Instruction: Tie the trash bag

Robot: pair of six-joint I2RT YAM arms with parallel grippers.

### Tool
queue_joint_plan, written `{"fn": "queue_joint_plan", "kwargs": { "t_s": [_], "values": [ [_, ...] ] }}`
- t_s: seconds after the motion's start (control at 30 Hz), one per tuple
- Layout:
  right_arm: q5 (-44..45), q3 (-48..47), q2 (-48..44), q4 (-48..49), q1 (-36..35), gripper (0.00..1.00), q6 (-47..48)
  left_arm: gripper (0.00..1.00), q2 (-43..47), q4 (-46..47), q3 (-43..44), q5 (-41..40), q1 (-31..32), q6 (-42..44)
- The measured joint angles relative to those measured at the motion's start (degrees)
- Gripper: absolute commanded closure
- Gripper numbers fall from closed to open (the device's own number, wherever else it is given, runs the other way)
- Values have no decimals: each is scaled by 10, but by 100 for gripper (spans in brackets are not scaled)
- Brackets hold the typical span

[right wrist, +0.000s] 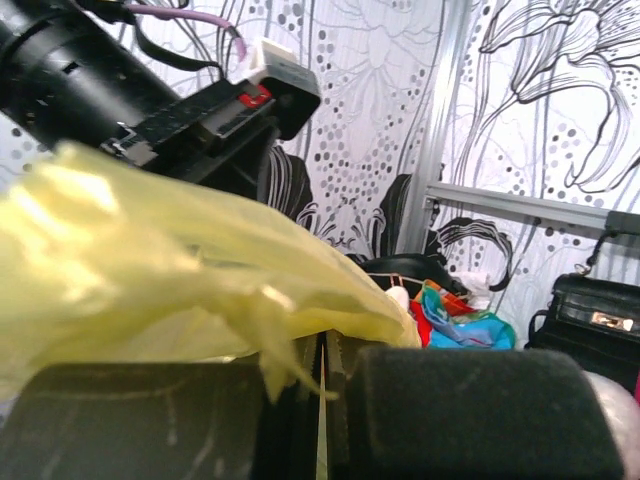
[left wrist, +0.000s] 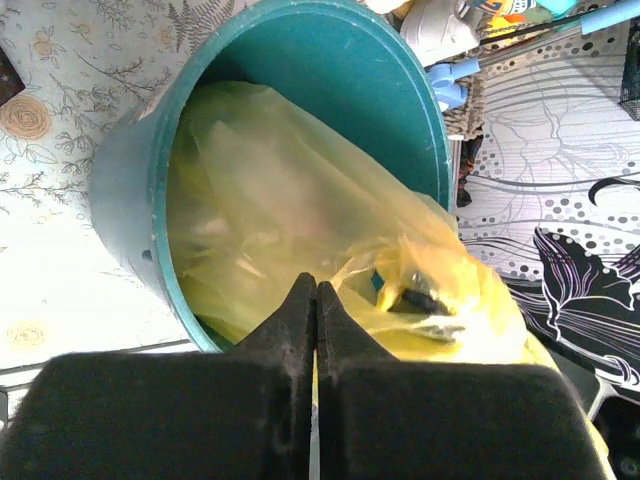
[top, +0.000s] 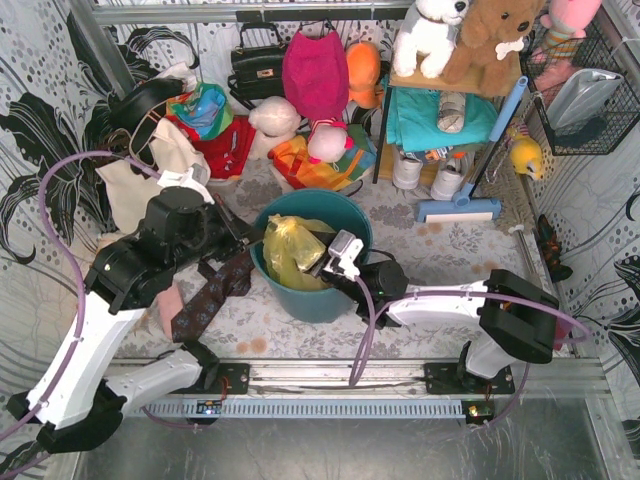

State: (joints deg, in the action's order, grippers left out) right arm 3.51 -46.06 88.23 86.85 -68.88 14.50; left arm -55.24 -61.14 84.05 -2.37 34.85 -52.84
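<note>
The trash bag (top: 288, 248) is thin yellow film sitting crumpled inside the teal bin (top: 322, 300), with one lump rising above the rim. My right gripper (top: 322, 264) hangs over the bin's near right edge. In the right wrist view it (right wrist: 322, 345) is shut on a bunched fold of the trash bag (right wrist: 150, 260), which drapes out to the left. My left gripper (top: 256, 243) is at the bin's left rim. In the left wrist view it (left wrist: 316, 285) is shut just above the trash bag (left wrist: 280, 200) and the bin (left wrist: 330, 70), with no film seen bunched at its tips.
A dark patterned necktie (top: 215, 295) lies on the floral cloth left of the bin. A cream tote (top: 150, 170), handbags and plush toys crowd the back wall. A shelf with shoes (top: 430, 165) and a blue brush (top: 460, 208) stand back right. The left arm (right wrist: 100, 80) fills the right wrist view's top left.
</note>
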Motion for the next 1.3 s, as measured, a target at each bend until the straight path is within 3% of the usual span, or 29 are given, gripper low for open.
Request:
{"fn": "queue_joint_plan", "kwargs": {
  "t_s": [0.63,0.97,1.03,1.13,1.3],
  "values": [
    [51,-50,45,-20,0,100,30,100,28,36,-52,69,0,-5],
    [51,-50,39,-50,-1,100,35,96,30,37,29,50,0,89],
    [49,-50,37,-55,-1,100,36,93,33,39,43,37,0,106],
    [42,-50,36,-61,-1,100,36,80,42,48,50,12,0,125],
    [31,-50,36,-61,-1,100,36,75,38,52,50,-32,0,142]
  ]
}}
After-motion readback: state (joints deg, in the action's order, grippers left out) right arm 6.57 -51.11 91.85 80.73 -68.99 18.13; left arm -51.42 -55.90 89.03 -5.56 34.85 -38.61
